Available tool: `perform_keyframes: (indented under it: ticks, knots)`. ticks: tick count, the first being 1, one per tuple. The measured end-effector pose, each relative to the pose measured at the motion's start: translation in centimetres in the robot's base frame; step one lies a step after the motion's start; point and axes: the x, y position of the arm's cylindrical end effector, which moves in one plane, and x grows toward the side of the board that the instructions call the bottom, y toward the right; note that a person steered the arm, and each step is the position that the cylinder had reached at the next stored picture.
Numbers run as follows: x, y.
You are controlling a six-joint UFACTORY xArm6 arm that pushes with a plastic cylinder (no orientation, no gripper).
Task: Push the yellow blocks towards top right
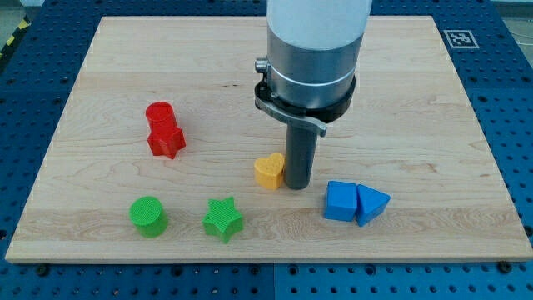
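Tip beside the yellow heart
My tip point(298, 185) sat just right of the yellow heart block point(268, 171), lower centre; no claw fitted

**Yellow heart block, near centre of board**

One yellow heart-shaped block point(269, 171) only in view. Small, glossy, lying flat on the wooden board, lobes pointing up and slightly to the left. Sits just left of centre-right, in the nearer half. Right edge touching or all but touching the dark rod; contact hard to tell.
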Motion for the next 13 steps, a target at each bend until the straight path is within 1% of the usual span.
perform_keyframes:
  ticks: [1, 2, 3, 4, 5, 7, 8, 9, 10, 11, 13]
  knots:
    - [1.4, 0.0]
    - [1.7, -1.5]
    - [1.7, -5.3]
    - [1.7, -7.2]
    - [0.9, -7.1]
    - [0.9, -6.6]
    - [-0.4, -6.6]
    - [-1.5, -5.2]
    - [-1.6, -2.3]
    - [-1.9, -1.6]
    - [-5.2, -1.5]
